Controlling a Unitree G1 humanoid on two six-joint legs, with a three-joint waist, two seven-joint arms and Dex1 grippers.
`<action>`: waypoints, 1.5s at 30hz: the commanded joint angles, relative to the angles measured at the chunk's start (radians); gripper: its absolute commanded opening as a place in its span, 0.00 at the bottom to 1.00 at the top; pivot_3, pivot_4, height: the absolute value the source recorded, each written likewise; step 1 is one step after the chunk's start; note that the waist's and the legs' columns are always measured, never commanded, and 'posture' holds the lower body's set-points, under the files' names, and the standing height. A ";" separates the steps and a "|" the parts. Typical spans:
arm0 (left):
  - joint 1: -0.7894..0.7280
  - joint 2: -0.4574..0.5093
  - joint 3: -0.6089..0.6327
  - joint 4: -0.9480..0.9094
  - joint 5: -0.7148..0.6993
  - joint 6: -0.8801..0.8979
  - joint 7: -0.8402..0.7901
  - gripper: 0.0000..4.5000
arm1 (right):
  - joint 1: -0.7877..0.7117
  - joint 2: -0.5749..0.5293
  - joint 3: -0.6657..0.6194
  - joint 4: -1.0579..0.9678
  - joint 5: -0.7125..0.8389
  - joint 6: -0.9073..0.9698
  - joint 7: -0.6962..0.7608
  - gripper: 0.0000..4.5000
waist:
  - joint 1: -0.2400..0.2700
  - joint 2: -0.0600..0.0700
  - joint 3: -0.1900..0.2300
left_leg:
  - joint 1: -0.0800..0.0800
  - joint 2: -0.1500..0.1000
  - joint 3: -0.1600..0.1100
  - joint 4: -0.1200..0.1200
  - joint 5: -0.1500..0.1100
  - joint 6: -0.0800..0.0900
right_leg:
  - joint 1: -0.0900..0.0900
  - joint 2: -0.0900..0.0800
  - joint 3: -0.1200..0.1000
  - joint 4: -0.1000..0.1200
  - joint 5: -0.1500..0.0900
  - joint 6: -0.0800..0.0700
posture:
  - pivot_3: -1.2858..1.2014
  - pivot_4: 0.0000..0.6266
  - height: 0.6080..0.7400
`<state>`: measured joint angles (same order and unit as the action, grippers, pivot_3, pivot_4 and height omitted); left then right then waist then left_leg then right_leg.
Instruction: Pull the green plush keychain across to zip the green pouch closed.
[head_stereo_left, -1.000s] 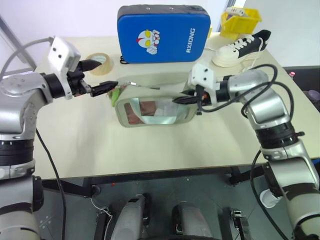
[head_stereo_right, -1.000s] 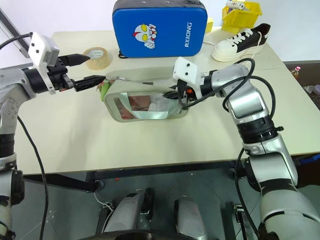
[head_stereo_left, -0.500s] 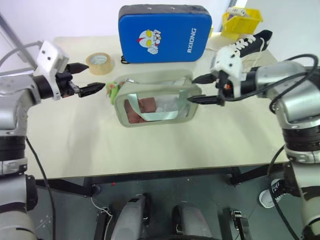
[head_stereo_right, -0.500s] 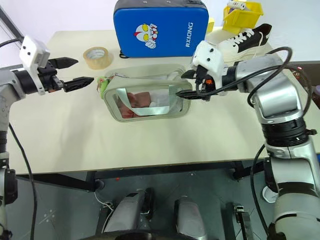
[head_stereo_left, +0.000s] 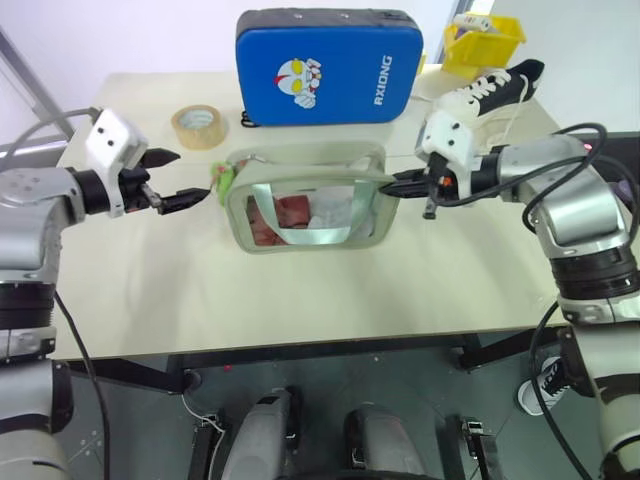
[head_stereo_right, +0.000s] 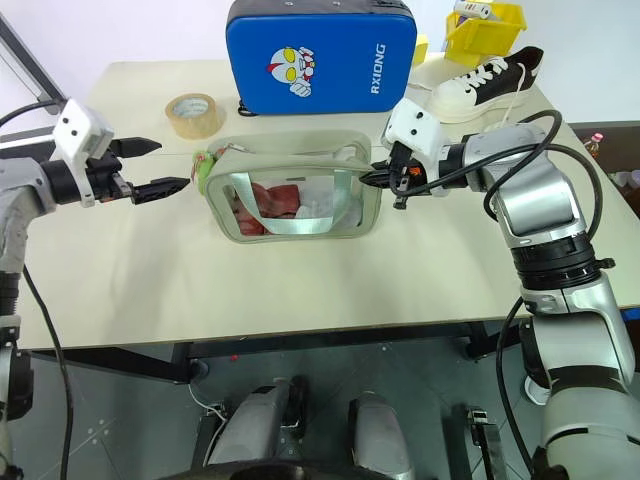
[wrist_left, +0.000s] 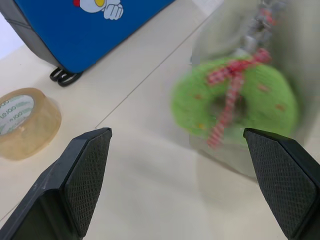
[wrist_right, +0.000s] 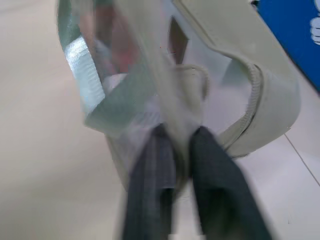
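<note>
Green pouch: stood mid-table, green plush keychain at its left end. Right tool: reached in level from the right, pinched shut on pouch's right edge. Left tool: held level, fingers spread wide, just beside keychain, not touching.

Blue case, tape roll, sneaker.

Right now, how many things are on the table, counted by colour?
Green: 2, pale sage-green soft pouch, fuzzy green plush keychain
Blue: 1, blue cartoon-printed case
Yellow: 1, yellow plastic bin
Tan: 1, tape roll
White and black: 1, sneaker
Total: 6
</note>
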<state>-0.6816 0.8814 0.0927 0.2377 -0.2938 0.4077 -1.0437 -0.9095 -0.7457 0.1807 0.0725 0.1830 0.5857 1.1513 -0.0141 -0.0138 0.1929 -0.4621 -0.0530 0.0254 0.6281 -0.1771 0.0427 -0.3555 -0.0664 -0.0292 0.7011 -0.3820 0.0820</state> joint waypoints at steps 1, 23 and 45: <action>-0.012 -0.029 -0.009 0.003 0.014 -0.043 0.012 1.00 | 0.003 -0.016 -0.013 -0.064 0.019 -0.007 0.024 0.02 | 0.002 0.000 0.000 | 0.000 0.000 0.000 0.000 0.000 0.000 | 0.000 0.000 0.000 0.000 0.000 0.000 | 0.52 0.24 1.00; -0.217 -0.165 -0.045 0.335 0.121 -0.243 0.056 1.00 | 0.042 -0.042 -0.015 -0.122 0.031 0.017 0.040 0.02 | 0.001 0.000 0.000 | 0.000 0.000 0.000 0.002 0.000 0.000 | 0.001 0.000 0.000 0.001 0.001 0.001 | 0.52 0.24 1.00; -0.365 -0.181 -0.010 0.463 0.094 -0.280 0.011 0.02 | 0.043 -0.041 -0.019 -0.124 0.032 0.019 0.031 0.00 | 0.002 0.000 0.000 | -0.001 0.000 0.000 0.002 0.000 0.001 | 0.002 0.000 0.000 0.001 0.001 0.002 | 0.52 0.24 1.00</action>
<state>-0.9971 0.6827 0.0429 0.7231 -0.1676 0.1210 -1.0230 -0.8620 -0.7776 0.1834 -0.0182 0.2020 0.6057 1.1832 -0.0123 -0.0140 0.1928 -0.4630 -0.0530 0.0255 0.6307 -0.1768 0.0433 -0.3539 -0.0664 -0.0296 0.7017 -0.3810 0.0838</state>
